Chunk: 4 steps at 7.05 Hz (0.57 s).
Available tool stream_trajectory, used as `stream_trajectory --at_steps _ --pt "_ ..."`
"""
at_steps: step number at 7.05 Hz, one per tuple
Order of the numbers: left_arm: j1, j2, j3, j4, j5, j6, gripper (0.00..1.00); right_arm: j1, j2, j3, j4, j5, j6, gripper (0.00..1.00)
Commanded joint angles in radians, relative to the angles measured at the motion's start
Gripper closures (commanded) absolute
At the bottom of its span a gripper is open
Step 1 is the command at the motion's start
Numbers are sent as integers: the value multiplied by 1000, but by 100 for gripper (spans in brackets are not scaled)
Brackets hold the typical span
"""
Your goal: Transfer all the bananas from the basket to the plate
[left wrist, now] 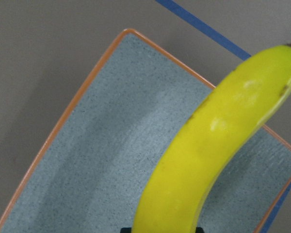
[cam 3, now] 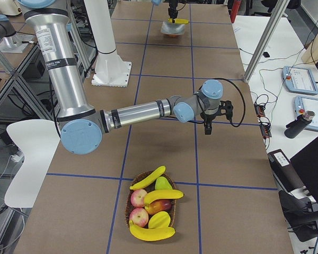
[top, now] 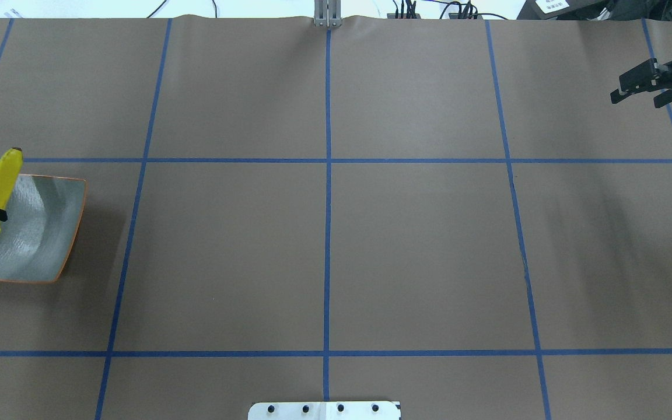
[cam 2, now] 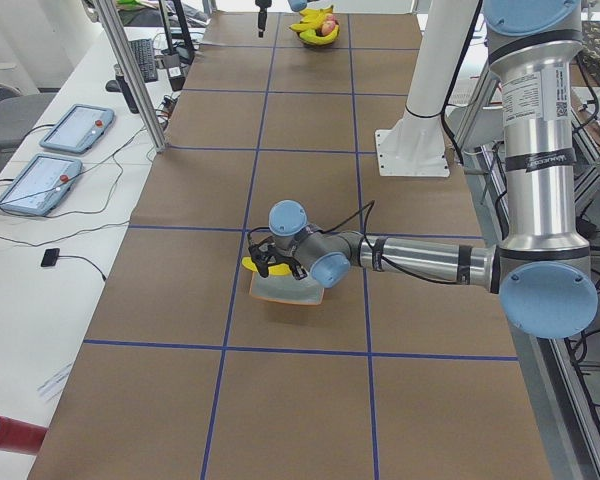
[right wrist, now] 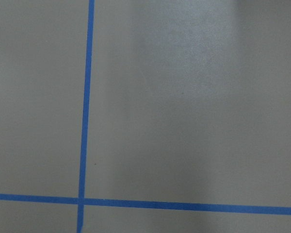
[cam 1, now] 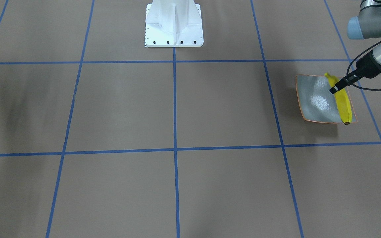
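My left gripper is opening around a yellow banana, letting go of it near its stem end. The banana hangs tilted over the plate, a grey-green square dish with an orange rim, along its outer side. The left wrist view shows the banana close above the plate. The basket stands at the table's other end and holds three more bananas. My right gripper hovers open and empty over bare table, some way short of the basket.
Red apples and a green pear share the basket. The white robot base stands at mid-table. Brown paper with blue tape lines covers the table. Tablets lie on a side bench.
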Motion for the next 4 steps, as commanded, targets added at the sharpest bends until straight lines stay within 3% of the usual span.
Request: stream_trajectory --at_steps 1,4 --pt "2 21 -7 -22 17 3 0 9 -2 -11 0 0 -17 0" --pt "-18 17 -45 -27 18 7 0 77 -15 -63 -2 0 -152 0"
